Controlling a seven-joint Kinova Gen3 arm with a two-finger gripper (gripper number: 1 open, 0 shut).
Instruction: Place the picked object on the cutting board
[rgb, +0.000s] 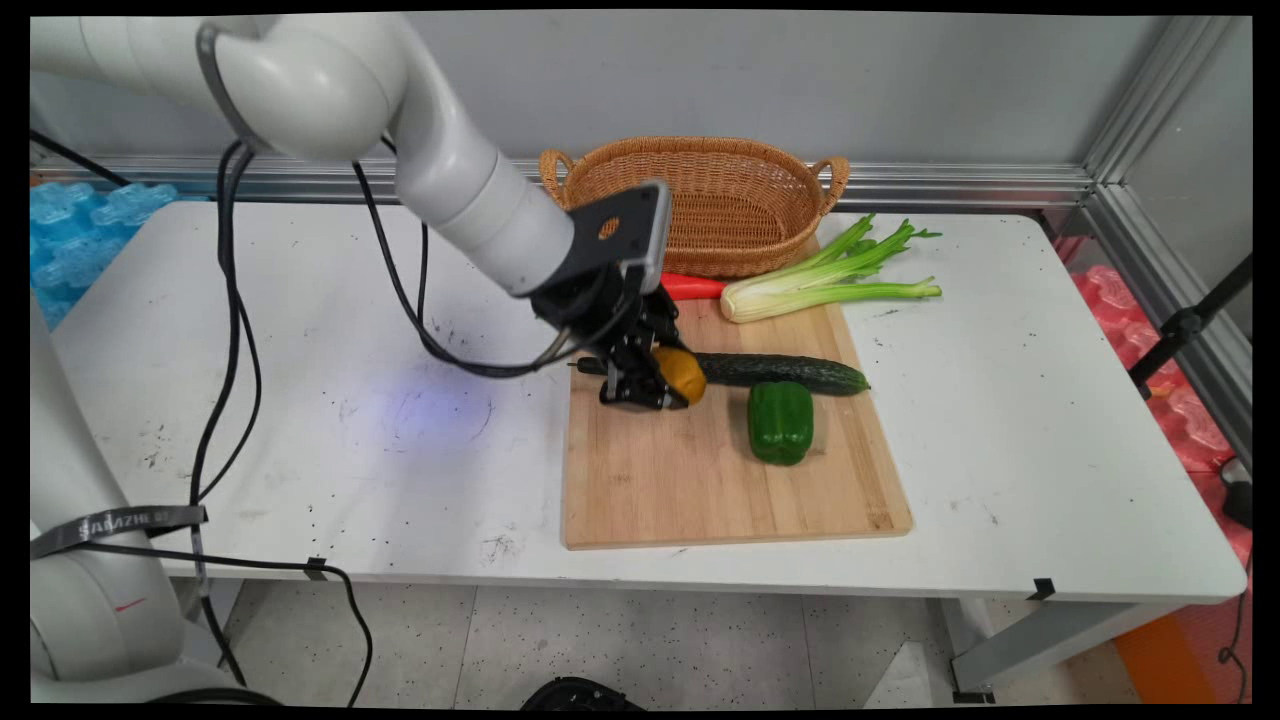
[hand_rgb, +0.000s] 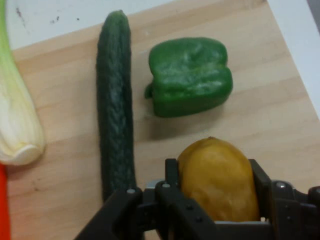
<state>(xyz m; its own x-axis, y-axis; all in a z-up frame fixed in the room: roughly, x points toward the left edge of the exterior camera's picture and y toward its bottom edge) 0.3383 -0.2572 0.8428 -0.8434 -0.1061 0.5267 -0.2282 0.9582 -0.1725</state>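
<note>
My gripper (rgb: 668, 386) (hand_rgb: 215, 175) is shut on a yellow-orange potato-like vegetable (rgb: 683, 373) (hand_rgb: 218, 179), low over the wooden cutting board (rgb: 700, 480) (hand_rgb: 60, 165) near its left side. A dark green cucumber (rgb: 780, 372) (hand_rgb: 115, 110) lies on the board just beside the gripper, its near end partly hidden by the linkage. A green bell pepper (rgb: 780, 421) (hand_rgb: 191, 76) rests on the board a little farther on.
A celery stalk (rgb: 825, 280) (hand_rgb: 15, 115) lies across the board's far edge, with a red vegetable (rgb: 692, 287) (hand_rgb: 4, 205) beside it. A wicker basket (rgb: 700, 200) stands at the back against the wall. Black cables (rgb: 225, 330) hang from the arm at left.
</note>
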